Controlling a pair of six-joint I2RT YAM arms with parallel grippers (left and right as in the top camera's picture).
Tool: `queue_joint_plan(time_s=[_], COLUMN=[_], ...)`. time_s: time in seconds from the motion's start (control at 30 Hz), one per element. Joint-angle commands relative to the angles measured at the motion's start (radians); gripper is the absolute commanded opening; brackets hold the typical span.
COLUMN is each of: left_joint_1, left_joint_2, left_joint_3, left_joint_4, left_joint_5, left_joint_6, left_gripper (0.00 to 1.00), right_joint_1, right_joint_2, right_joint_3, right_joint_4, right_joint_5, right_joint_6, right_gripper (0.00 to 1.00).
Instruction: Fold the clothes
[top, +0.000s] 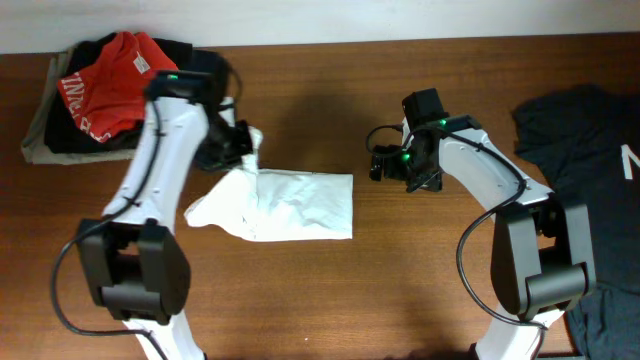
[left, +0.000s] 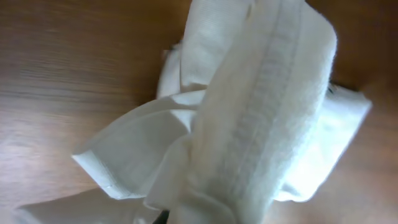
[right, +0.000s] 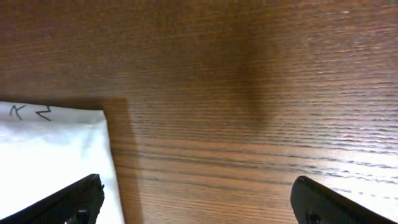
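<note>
Overhead shows the white T-shirt (top: 300, 205) lying lengthwise left-to-right, left end bunched.

The T-shirt (top: 290, 205) is laid on the middle of the table (top: 330, 310), between the two arms. Its far left corner is drawn up off the wood to the left gripper (top: 243, 142), which is set above that edge. The right gripper (top: 383, 163) is placed just beside the T-shirt's far right corner, over bare wood and apart from the cloth. A heap of garments (top: 100, 90) is piled at the table's far left corner. A second garment (top: 590, 140) is spread along the right edge, well apart from the T-shirt.
</note>
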Motion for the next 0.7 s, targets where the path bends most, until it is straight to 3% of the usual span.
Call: queue_joint_plan(time_s=[0.0, 0.23, 0.53, 0.67], left_joint_1=[-0.084, -0.226, -0.316, -0.351], left_joint_2=[0.006, 0.006, 0.008, 0.008], left_joint_3=[0.013, -0.04, -0.208, -0.268], left_joint_4=[-0.001, 0.035, 0.251, 0.354], left_joint_5=[-0.008, -0.008, -0.006, 0.029], left_joint_6=[0.015, -0.017, -0.172, -0.18], left_gripper=[0.0, 0.0, 0.02, 0.02], right_joint_1=[0.025, 0.016, 0.017, 0.016], right_joint_2=[0.007, 0.007, 0.007, 0.007], right_joint_3=[-0.023, -0.023, -0.023, -0.023], right_joint_4=[0.006, 0.01, 0.01, 0.01], right_joint_5=[-0.022, -0.023, -0.039, -0.038], right_joint_6=[0.002, 0.002, 0.002, 0.002], right_gripper=[1.0, 1.0, 1.0, 1.0])
